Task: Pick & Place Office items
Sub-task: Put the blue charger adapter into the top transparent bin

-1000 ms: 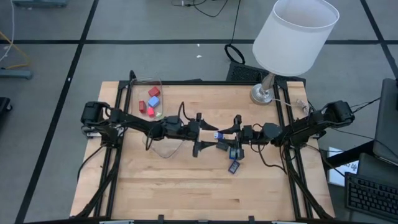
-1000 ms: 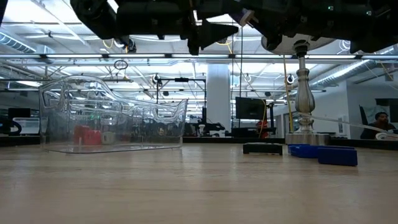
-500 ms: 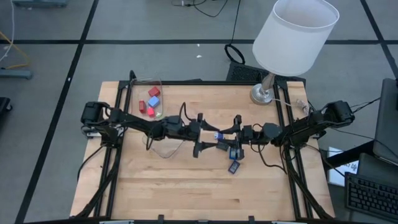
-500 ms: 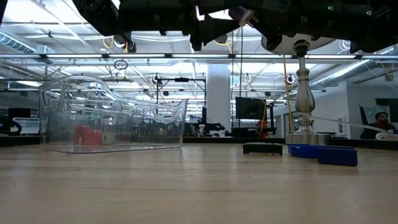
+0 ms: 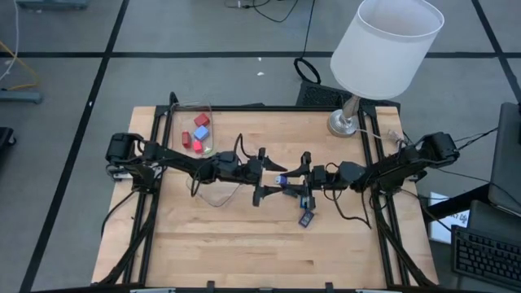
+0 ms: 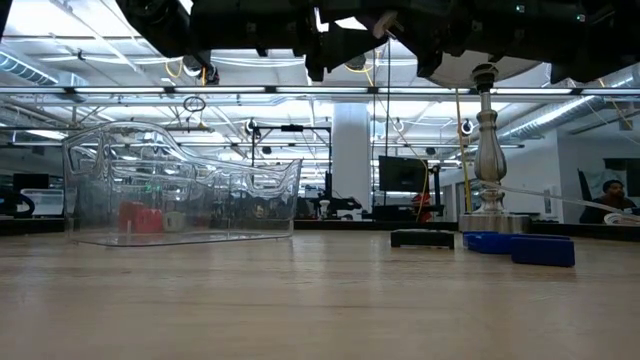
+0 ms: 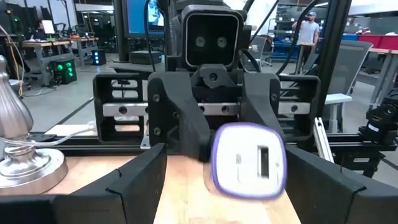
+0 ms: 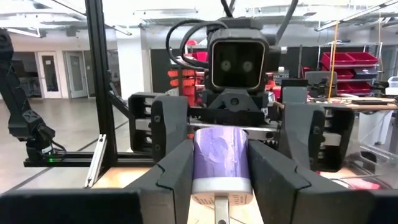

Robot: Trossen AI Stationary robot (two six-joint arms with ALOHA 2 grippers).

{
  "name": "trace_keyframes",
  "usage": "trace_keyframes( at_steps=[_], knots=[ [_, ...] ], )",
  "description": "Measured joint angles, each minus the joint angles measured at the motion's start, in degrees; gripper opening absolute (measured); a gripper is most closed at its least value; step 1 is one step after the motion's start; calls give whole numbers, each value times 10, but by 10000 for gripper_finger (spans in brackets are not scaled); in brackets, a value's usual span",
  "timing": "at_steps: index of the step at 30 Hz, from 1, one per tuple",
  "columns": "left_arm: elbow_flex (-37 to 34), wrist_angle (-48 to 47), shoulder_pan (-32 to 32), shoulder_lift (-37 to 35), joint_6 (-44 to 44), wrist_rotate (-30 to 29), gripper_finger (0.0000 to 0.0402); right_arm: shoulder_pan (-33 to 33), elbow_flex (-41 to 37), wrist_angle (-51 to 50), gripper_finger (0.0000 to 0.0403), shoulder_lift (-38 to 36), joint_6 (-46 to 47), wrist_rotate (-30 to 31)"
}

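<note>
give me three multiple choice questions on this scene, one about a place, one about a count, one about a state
1. Where is the lamp?
A. far right corner of the table
B. near left corner
C. table centre

2. How many flat blue pieces lie on the wood in the low view?
A. none
B. two
C. five

3. What is the right claw doing?
A. hanging open and empty
B. shut on the purple item
C. pressed on the table

Answers:
1 A, the high view shows its base by the far right edge.
2 B, two blue pieces sit right of a dark one.
3 B, its wrist view shows both fingers against the item, facing the open left claw.
</note>
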Motion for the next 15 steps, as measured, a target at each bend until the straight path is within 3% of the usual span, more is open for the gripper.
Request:
trace_keyframes(
  at_steps=[15],
  knots=[
    [0,-17,1,0,0,0,296,10,4,21,123,8,-31,4]
  ],
)
